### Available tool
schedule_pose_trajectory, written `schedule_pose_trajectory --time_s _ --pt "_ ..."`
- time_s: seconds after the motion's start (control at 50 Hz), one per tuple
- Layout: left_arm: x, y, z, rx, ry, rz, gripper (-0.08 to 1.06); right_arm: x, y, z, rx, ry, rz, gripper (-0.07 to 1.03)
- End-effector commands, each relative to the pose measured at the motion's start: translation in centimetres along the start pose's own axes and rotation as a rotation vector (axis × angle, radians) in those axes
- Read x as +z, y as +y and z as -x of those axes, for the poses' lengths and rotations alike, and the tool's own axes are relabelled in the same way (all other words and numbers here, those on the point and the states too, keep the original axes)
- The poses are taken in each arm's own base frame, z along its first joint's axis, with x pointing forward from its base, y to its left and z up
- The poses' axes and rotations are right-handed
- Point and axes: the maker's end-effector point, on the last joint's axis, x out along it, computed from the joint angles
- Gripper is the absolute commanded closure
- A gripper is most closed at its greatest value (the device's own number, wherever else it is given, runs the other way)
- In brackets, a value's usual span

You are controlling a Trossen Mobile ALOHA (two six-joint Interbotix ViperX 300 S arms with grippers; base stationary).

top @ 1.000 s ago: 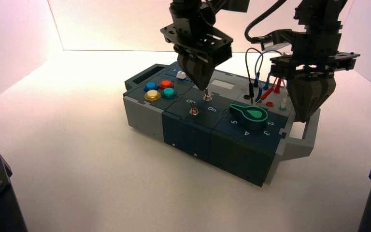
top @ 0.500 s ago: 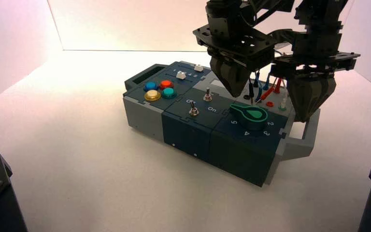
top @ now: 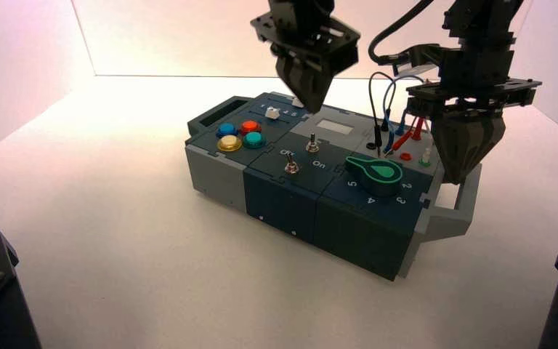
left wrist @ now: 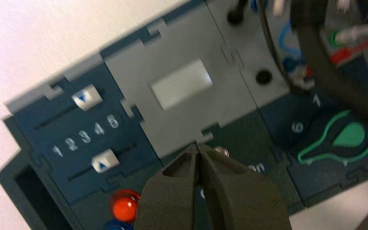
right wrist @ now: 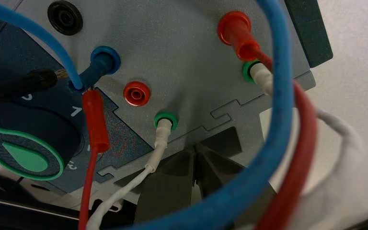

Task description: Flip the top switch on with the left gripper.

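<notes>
The top switch (top: 310, 144) is a small metal toggle on the dark middle panel of the box (top: 276, 200), farther back than a second toggle (top: 290, 168). My left gripper (top: 312, 104) hangs shut well above the box, behind the switches, touching nothing. In the left wrist view its closed tips (left wrist: 197, 146) point down, and the switch's silver tip (left wrist: 223, 152) peeks out just beside them, near the "on" lettering. My right gripper (top: 460, 177) hovers shut at the box's right end, by the wire sockets, and shows shut (right wrist: 195, 150) in its own wrist view.
Four coloured buttons (top: 240, 135) and two sliders (left wrist: 87, 96) occupy the box's left part, a pale display (left wrist: 181, 89) lies behind the switches, and a green knob (top: 375, 174) is to the right. Blue, red and white wires (right wrist: 287, 115) loop over the sockets.
The left gripper was at the top switch a second ago, swung right over the wire sockets, and has now risen and come back left above the box. The right arm has not moved.
</notes>
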Motion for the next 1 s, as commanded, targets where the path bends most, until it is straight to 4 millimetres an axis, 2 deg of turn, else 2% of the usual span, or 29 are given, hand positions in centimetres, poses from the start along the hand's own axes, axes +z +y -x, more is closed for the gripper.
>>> schedule_pose_trajectory --time_s 0.02,0.52,1.0 --pt "0.2 0.0 1.0 0.005 -0.026 -0.006 1.01 0.7 0.2 0.4 0.004 -0.025 0.003 0.98" --pt "-1.1 -2.1 0.2 -0.018 0.014 -0.038 1.01 0.6 0.2 0.1 0.004 -0.012 0.003 0.98" --pt "-1.2 -2.3 0.0 -0.019 0.017 -0.042 1.01 0.6 0.2 0.1 0.004 -0.009 0.002 0.99"
